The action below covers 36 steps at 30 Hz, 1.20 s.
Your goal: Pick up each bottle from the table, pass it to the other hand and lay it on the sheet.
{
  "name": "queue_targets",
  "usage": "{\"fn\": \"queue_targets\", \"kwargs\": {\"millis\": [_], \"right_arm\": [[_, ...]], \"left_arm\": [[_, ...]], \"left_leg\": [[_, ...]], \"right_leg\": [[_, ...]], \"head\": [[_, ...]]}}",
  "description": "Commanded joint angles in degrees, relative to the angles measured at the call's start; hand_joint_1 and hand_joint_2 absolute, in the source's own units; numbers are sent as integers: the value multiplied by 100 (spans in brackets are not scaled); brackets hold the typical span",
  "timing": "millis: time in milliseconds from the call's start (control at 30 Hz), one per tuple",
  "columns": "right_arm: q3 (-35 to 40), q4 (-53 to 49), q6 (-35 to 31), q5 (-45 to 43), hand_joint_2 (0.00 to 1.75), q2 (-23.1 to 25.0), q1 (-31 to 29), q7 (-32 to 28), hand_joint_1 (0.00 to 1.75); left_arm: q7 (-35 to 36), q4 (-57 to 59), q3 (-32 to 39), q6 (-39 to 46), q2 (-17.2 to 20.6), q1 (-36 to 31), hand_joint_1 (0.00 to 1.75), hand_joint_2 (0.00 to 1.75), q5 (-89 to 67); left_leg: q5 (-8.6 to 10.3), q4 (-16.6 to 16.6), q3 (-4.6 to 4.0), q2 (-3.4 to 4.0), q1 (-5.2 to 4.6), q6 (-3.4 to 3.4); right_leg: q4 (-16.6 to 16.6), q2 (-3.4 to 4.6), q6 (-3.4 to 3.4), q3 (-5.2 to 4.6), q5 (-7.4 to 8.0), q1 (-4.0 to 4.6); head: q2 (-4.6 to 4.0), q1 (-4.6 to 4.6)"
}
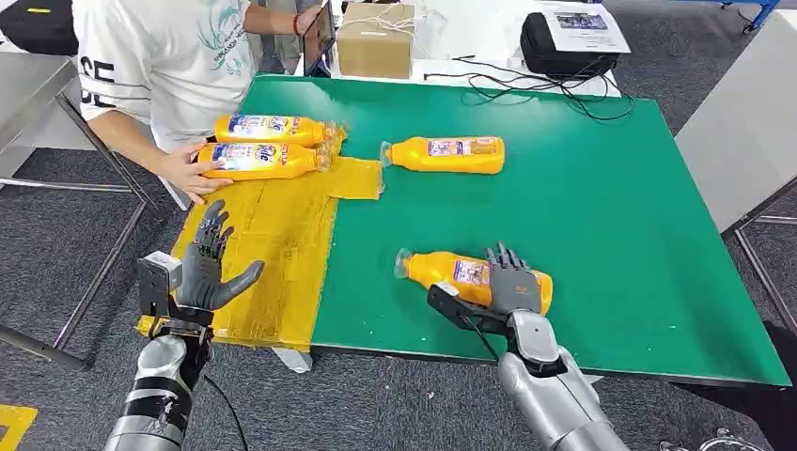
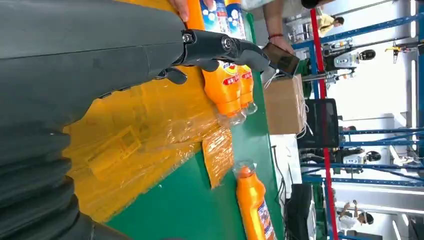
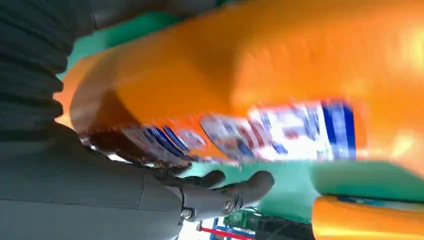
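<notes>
An orange bottle lies on its side near the front edge of the green table. My right hand lies over it, fingers spread across its top; the thumb stands a little off its near side. A second bottle lies farther back on the green. Two more bottles lie on the yellow sheet. My left hand hovers open above the sheet's front left part.
A person in a white shirt stands at the table's far left, one hand on the nearer bottle on the sheet. A cardboard box, a black bag and cables lie at the back.
</notes>
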Motion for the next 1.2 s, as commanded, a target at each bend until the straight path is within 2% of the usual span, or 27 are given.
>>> {"fn": "queue_targets", "kwargs": {"millis": [33, 267, 433, 567, 667, 733, 800, 1000, 1067, 1200], "right_arm": [[-62, 362, 160, -1, 175, -122, -60, -24, 175], [87, 1743, 625, -408, 175, 74, -936, -625, 175], [81, 2687, 1212, -1263, 175, 232, -1630, -1593, 175], [-627, 2298, 14, -2369, 175, 836, -1527, -2023, 175], [-616, 1685, -601, -2588, 175, 1187, -1354, -2124, 175], [-565, 1523, -684, -2652, 175, 1279, -1347, -2056, 175], [-575, 1287, -1039, -2887, 175, 1412, -1289, -2362, 175], [-547, 1198, -1117, -3024, 175, 1480, -1271, -2417, 175], [-460, 1161, -1331, -3193, 175, 1572, -1310, -2688, 175], [-318, 1141, -1473, -3372, 175, 1746, -1415, -2839, 175]], "left_arm": [[8, 360, 66, -24, 25, -179, 0, 175, -27], [-50, 637, -33, -131, 96, -405, 0, 175, -51], [-155, 1160, -164, -195, 182, -772, 0, 175, -85], [12, 1318, -460, 84, 169, -921, 0, 175, -329], [146, 1345, -661, 350, 35, -1015, 0, 175, -442], [161, 1357, -721, 388, -18, -1065, 0, 175, -439], [241, 1450, -824, 431, -95, -1178, 0, 175, -442], [261, 1499, -900, 467, -126, -1239, 0, 175, -430], [370, 1632, -981, 355, -215, -1375, 0, 175, -275], [586, 1905, -1136, 0, -342, -1622, 0, 175, 97]], "left_leg": [[-14, -4, 36, -7, 4, -7], [-8, -4, 32, 5, 4, -7], [-4, -1, 42, 16, 2, -8], [4, -5, 56, 31, 5, -10], [8, -3, 56, 43, 8, -17], [14, -1, 45, 32, 7, -23], [26, 0, 35, 17, 5, -18], [24, 2, 18, 23, 8, -17], [22, 2, 19, 16, 10, -18], [26, 9, -8, 13, 8, -18]], "right_leg": [[-2, -7, -10, 38, -17, 4], [-2, 3, -9, 29, -7, 5], [3, 11, -11, 32, -1, 4], [-3, 16, -27, 35, 21, 8], [3, 27, -31, 32, 28, 12], [8, 16, -36, 21, 31, 11], [13, 0, -33, 14, 25, 10], [17, 9, -30, 3, 22, 10], [13, 2, -30, 6, 20, 12], [21, 1, -31, -18, 24, 10]], "head": [[0, 0], [0, 2], [0, 0], [0, 2], [0, 4], [0, 2], [0, 0], [0, 0], [0, 0], [0, 2]]}}
